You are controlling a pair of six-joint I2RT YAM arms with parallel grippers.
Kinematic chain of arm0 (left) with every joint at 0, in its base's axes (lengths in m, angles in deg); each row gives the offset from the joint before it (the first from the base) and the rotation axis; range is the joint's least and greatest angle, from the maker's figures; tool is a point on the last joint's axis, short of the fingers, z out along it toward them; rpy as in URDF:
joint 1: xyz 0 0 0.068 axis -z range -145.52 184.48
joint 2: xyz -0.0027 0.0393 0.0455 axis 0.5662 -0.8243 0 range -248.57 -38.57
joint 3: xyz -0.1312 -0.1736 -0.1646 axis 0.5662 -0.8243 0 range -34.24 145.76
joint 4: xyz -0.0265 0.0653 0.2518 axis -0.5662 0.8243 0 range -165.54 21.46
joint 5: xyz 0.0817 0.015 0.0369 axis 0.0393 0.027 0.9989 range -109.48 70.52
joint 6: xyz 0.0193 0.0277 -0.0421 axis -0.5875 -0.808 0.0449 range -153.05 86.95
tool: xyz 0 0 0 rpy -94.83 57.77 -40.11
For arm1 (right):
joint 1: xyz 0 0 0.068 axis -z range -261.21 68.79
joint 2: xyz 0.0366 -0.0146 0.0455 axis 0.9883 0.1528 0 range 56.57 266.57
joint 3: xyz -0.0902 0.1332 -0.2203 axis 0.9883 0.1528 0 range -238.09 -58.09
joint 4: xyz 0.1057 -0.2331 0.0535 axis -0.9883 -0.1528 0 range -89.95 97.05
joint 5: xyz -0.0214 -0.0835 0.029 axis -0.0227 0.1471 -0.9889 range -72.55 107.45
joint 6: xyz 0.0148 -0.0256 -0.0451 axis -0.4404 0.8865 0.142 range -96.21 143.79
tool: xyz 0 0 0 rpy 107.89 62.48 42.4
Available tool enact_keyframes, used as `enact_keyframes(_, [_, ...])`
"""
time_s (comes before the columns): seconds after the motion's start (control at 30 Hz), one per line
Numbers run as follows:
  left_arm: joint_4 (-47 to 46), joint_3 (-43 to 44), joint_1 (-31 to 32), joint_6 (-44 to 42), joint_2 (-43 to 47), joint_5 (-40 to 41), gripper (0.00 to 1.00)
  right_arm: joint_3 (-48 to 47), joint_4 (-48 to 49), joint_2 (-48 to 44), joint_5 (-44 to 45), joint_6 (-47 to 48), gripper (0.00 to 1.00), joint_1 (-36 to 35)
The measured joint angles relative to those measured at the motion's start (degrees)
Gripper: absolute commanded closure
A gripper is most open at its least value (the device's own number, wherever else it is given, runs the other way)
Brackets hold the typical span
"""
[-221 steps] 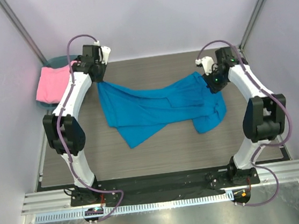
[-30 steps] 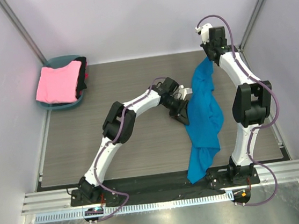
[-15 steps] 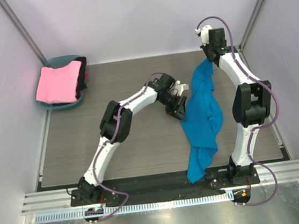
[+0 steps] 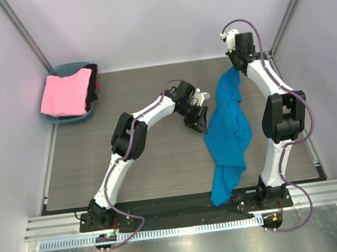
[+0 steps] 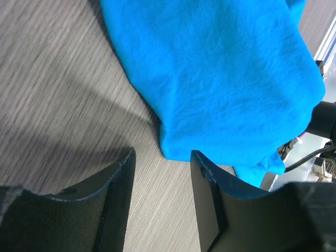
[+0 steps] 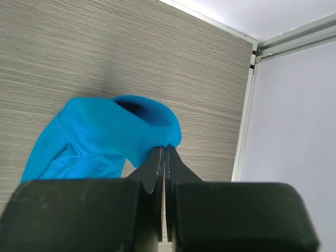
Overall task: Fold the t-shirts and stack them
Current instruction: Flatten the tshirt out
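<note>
A blue t-shirt [image 4: 226, 125] hangs in a long bunched strip from my right gripper [image 4: 233, 69], which is raised at the far right and shut on its top edge [image 6: 157, 134]. The shirt's lower end drapes over the table's near edge. My left gripper [image 4: 199, 119] hovers just left of the hanging cloth, open, with bare table between its fingers [image 5: 119, 181] and the blue t-shirt [image 5: 220, 79] just beyond the tips. A folded pink t-shirt [image 4: 64, 94] lies on top of a basket at the far left.
The teal basket [image 4: 58, 70] stands in the far left corner with a dark garment [image 4: 94, 84] at its right side. Metal frame posts [image 4: 293, 2] rise at the back corners. A rail [image 4: 184, 208] runs along the near edge.
My left gripper has let go of the blue t-shirt, opened and moved well over to the right. The right gripper still holds the shirt up in the same place.
</note>
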Motion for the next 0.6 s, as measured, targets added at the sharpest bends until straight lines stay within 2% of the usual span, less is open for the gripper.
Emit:
enact_keyframes(0.13, [-0.09, 0.28, 0.55, 0.02, -0.57, -0.9, 0.57, 0.85, 0.02, -0.07, 0.02, 0.02, 0.99, 0.0])
enact_keyframes(0.3, [-0.07, 0.35, 1.75, -0.02, -1.22, -2.69, 0.57, 1.38, 0.0, -0.11, 0.02, 0.04, 0.99, 0.0])
enact_keyframes(0.37, [0.28, 1.09, 2.05, -0.04, -1.81, -3.56, 0.6, 1.46, 0.0, -0.11, 0.02, 0.07, 0.99, 0.0])
enact_keyframes(0.4, [0.42, 1.68, 2.16, -0.04, -2.25, -3.98, 0.64, 1.46, 0.0, -0.11, 0.02, 0.17, 0.99, -0.02])
enact_keyframes(0.43, [0.44, 2.21, 2.25, -0.04, -2.71, -4.31, 0.8, 1.46, 0.0, -0.11, 0.04, 0.26, 0.99, -0.07])
enact_keyframes(0.5, [0.57, 2.95, 2.36, -0.37, -3.67, -3.82, 0.97, 1.46, 0.0, -0.11, 0.07, 0.61, 0.99, -0.13])
enact_keyframes(0.6, [1.46, 3.65, 2.25, -1.25, -4.52, -4.52, 1.0, 1.46, 0.0, -0.11, 0.28, 1.05, 0.99, -0.35])
